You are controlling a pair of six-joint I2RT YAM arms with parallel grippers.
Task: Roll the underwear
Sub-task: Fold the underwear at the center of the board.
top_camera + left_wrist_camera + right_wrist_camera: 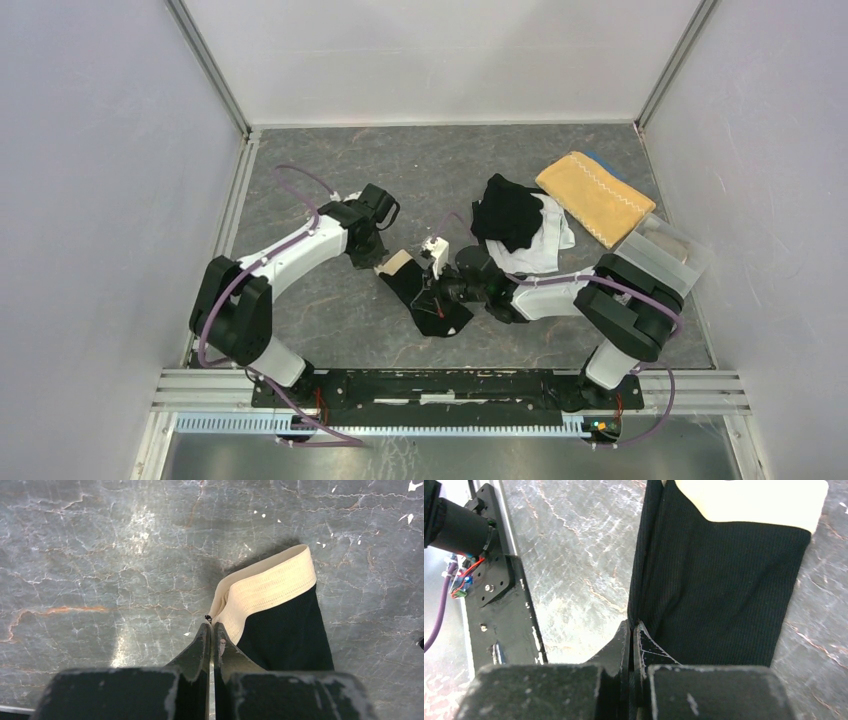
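Bare tabletop (pixel 330 170) far left, underwear pile (pixel 512 218), tray (pixel 668 252) crowding right

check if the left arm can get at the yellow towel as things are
Probably not. The left tool is shut on the beige waistband of the black underwear, and the yellow towel lies far right, beyond the right arm and the heap of garments.

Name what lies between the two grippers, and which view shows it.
The black underwear with its beige waistband, shown in the top view: the left gripper pinches the waistband, the right gripper the black end.
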